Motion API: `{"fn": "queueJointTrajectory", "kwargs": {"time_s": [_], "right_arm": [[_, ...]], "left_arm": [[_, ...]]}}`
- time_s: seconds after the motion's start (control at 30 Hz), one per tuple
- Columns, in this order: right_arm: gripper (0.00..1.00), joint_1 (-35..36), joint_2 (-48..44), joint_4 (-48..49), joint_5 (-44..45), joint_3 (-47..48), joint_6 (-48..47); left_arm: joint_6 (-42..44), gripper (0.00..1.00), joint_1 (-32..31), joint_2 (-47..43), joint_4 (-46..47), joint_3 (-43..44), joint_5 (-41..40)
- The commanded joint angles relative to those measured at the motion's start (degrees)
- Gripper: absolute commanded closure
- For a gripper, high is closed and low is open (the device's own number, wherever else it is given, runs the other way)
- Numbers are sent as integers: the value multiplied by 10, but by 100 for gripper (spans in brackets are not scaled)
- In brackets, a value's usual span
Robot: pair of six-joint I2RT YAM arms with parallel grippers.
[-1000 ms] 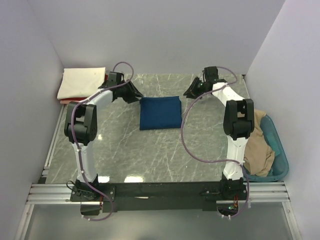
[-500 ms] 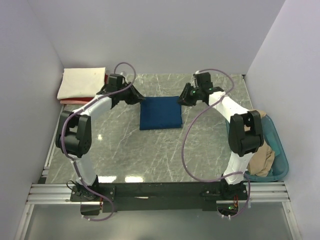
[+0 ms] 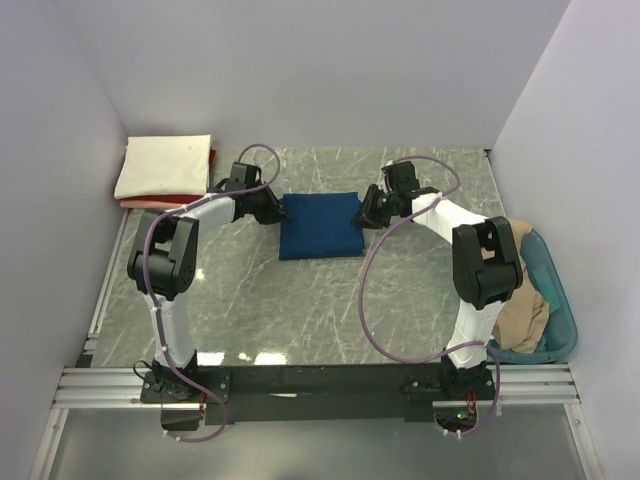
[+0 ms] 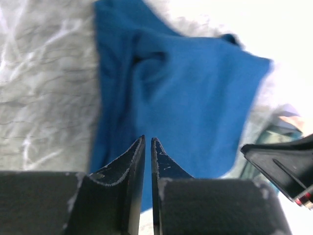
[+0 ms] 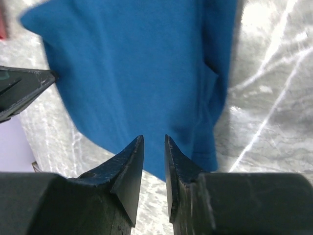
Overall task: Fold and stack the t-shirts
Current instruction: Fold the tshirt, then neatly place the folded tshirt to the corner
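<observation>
1. Stack, upper left of the top view: a folded cream t-shirt (image 3: pixel 163 165) lies on a red t-shirt (image 3: pixel 140 203), of which only a thin edge shows beneath it. These two appear finished and stacked.
2. Centre of the top view: the dark blue t-shirt (image 3: pixel 320 226) lies on the marble table (image 3: pixel 300 310) as a compact, roughly square fold, well apart from the stack. The folding looks complete or nearly so, and the shirt is not yet on the stack. No print is visible on the upward face.
3. Right edge of the top view: a tan t-shirt (image 3: pixel 518 300) lies crumpled in the teal tub (image 3: pixel 562 305), unfolded. It seems to be the last shirt waiting.
4. The left gripper (image 4: pixel 147 139) is at the left border of the blue shirt. In its wrist view its jaws are drawn almost together, with only a thin slit between them. The tips overlie blue cloth, but whether any fabric is pinched cannot be told.
5. The right gripper (image 5: pixel 154 137) is at the opposite, right border of the blue shirt. Its jaws stand apart with a modest gap and the tips hang over the cloth's edge, holding nothing visibly.
6. Judged progress is past halfway. What remains is to move the blue shirt to the stack, then fold and stack the tan one.
</observation>
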Motion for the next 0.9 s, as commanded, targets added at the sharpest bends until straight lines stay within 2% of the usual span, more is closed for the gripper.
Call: {"fn": "queueJointTrajectory", "kwargs": {"time_s": [0.0, 0.33, 0.57, 0.87], "right_arm": [[69, -8, 10, 22, 7, -27, -2], [70, -16, 15, 22, 4, -43, -7], [70, -16, 13, 23, -4, -44, -11], [70, -15, -7, 31, -20, -47, -3]], "left_arm": [[10, 85, 0, 15, -10, 24, -14], [20, 83, 7, 21, -31, 36, -23], [43, 61, 23, -26, -63, 62, -13], [70, 42, 27, -74, -79, 35, -31]]}}
